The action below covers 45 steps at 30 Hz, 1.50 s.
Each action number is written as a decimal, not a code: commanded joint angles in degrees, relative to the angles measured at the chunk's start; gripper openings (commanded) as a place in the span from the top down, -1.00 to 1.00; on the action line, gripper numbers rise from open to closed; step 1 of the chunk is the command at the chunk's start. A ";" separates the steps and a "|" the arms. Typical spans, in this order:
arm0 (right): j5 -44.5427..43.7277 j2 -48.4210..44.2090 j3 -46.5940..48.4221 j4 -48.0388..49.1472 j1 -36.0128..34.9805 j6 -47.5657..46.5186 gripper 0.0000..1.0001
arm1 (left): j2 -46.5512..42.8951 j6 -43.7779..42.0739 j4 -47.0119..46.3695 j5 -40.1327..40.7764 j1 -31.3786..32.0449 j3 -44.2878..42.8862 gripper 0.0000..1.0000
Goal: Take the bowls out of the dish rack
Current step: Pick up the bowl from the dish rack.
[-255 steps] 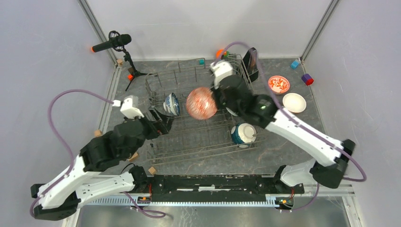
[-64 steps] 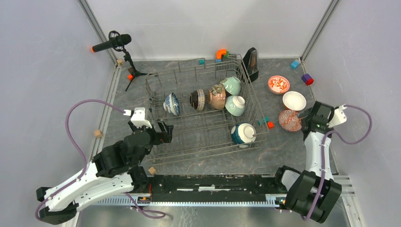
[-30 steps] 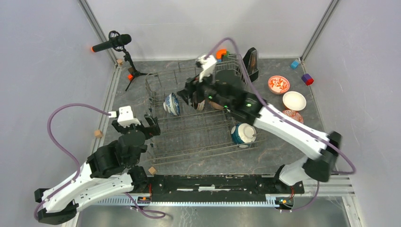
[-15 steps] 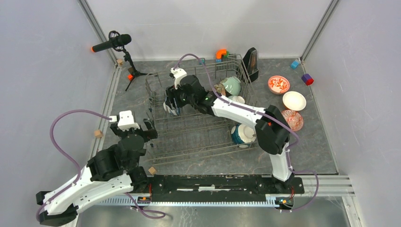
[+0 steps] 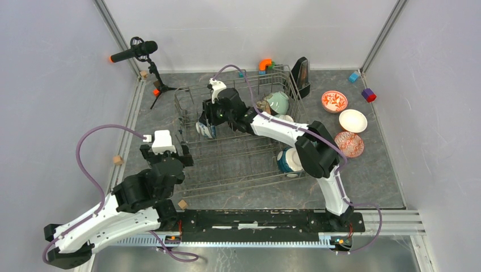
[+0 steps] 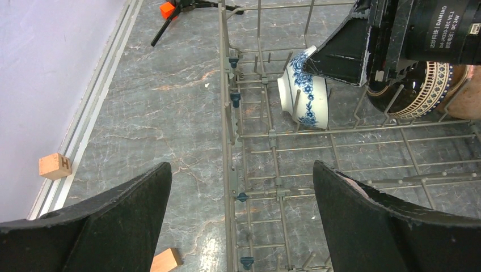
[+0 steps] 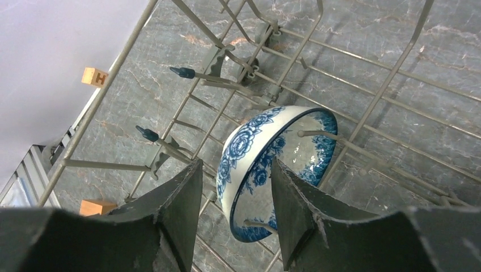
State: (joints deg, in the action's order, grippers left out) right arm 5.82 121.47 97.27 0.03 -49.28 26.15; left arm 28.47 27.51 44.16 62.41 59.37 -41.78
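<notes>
The grey wire dish rack [image 5: 249, 158] [image 6: 230, 113] [image 7: 198, 76] fills the table's middle. A blue-white bowl [image 5: 204, 130] [image 6: 306, 93] [image 7: 266, 164] stands on edge between tines at its far left. My right gripper [image 5: 209, 120] [image 7: 235, 167] is open and straddles that bowl's rim, one finger outside and one inside, with small gaps showing. A dark striped bowl [image 6: 408, 90], a mint bowl [image 5: 278, 102] and a teal bowl [image 5: 290, 161] are also in the rack. My left gripper [image 5: 164, 150] [image 6: 241, 170] is wide open over the rack's left edge, holding nothing.
On the table right of the rack sit a red-floral bowl [image 5: 334, 101], a white bowl [image 5: 353, 120] and a red-lattice bowl [image 5: 348, 144]. A microphone on its stand [image 5: 133, 52] is at the far left. Wooden blocks [image 6: 55, 166] [image 6: 166, 260] lie left of the rack.
My right arm swung from the table's right side to the rack's far left and came down over the blue-white bowl, its jaws narrowing. The left arm shifted slightly.
</notes>
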 commanded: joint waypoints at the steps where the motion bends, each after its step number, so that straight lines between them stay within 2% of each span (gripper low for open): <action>1: 4.30 1.35 1.34 3.65 0.39 3.45 -0.03 | 0.27 -1.60 -1.58 0.62 0.10 0.01 -0.99; 15: 13.99 2.21 -3.95 12.62 1.20 13.04 0.37 | 0.29 -1.17 -1.34 1.09 0.13 0.07 -0.99; 24: 18.53 0.61 -6.28 18.32 2.25 18.51 1.00 | 0.11 -1.17 -1.35 1.13 0.08 0.12 -0.99; 31: 23.46 -3.04 -9.02 25.88 3.72 24.88 1.00 | 0.08 -1.08 -1.20 1.13 0.08 0.12 -0.99; 45: 27.05 -10.89 -9.65 26.02 4.55 24.46 1.00 | -0.29 -0.79 -0.93 1.71 0.14 0.11 -0.99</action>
State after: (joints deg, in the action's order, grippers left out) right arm 25.45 119.74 85.65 16.75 -44.03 49.15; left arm 28.47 27.51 44.21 62.50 59.37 -41.78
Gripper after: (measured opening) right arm 0.022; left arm 0.994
